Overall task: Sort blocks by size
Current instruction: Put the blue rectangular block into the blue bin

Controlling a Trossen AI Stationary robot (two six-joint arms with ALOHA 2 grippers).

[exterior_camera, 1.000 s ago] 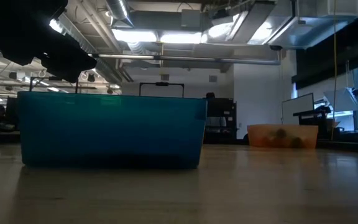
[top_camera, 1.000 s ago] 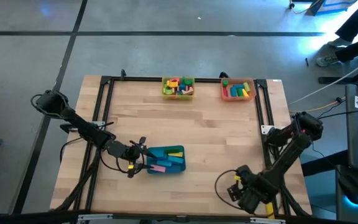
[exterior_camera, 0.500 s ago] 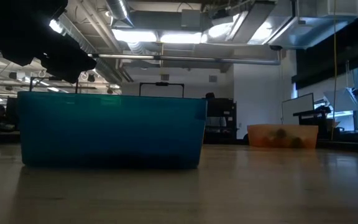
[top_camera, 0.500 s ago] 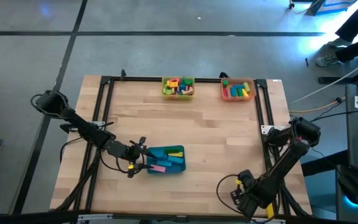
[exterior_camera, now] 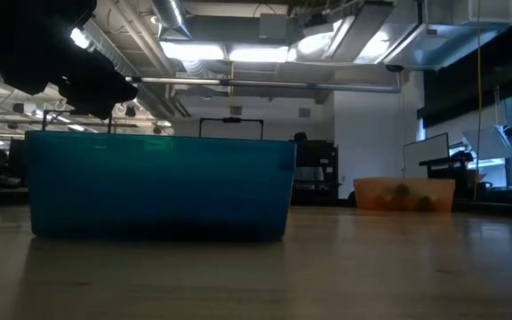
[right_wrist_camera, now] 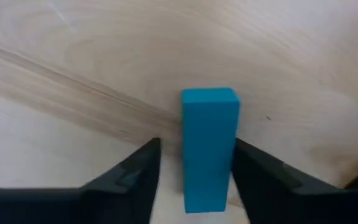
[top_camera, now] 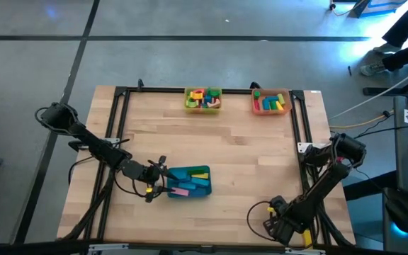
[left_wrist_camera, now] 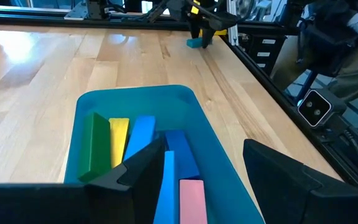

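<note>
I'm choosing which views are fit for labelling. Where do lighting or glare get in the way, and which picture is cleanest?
Low view: bright ceiling lights backlight the scene, so the teal rectangular plastic tray looks dim and casts a dark band on the wooden table. High view: bluish glare at the right edge. Right wrist view: evenly lit, the teal rectangular block clear between the right claw's fingers.

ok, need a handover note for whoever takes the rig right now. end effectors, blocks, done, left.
Right end effector: down at the table's near right corner, fingers either side of a teal bar block lying on the wood; grip not confirmed.
Left end effector: open, empty, at the teal tray's left end.
Done: teal tray holds long bars, including green, yellow, blue and pink; yellow tray and orange tray at the far edge hold mixed blocks.
Left: the teal bar probably goes into the teal tray.
</note>
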